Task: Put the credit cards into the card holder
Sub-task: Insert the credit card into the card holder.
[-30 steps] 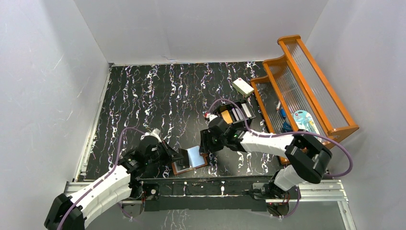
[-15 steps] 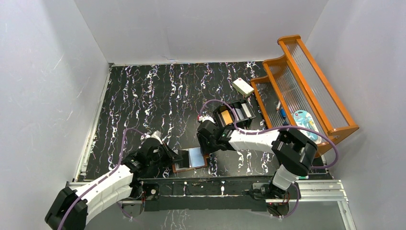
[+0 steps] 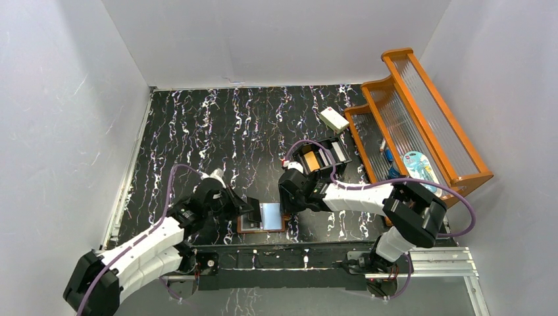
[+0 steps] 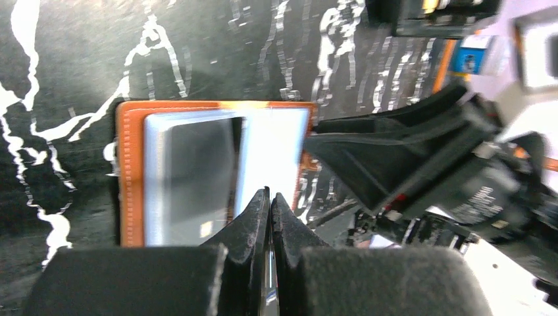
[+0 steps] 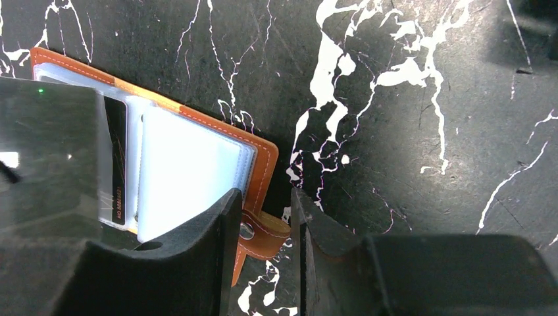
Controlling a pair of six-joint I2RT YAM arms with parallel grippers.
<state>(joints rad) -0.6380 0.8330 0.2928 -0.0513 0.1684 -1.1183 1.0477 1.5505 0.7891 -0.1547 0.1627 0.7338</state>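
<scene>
Where the card holder (image 3: 263, 218) is lying: it is resting flat and open on the black marbled tabletop (image 3: 197, 131), near the front edge and between the two arms, with its pale inner pockets facing up.
Card in holder: a dark card (image 4: 197, 171) is sitting in one pocket, beside a bare pale pocket.
Left gripper (image 4: 270, 197): its jaws are pressing fully together, and the tips are hovering over the middle of the open holder. Whether a thin card is pinched between them cannot be told.
Right gripper (image 5: 264, 196): its jaws are standing partly apart at the holder's outer edge and are straddling the snap tab (image 5: 263, 232). They are not visibly clamping it.
Loose credit cards (image 3: 310, 162): orange, grey and white cards are standing in a black box (image 3: 316, 146) further back on the right, well apart from the holder.
Other items: a white block (image 3: 334, 119) is lying behind the box, and a wooden rack (image 3: 421, 112) is standing along the right edge.
</scene>
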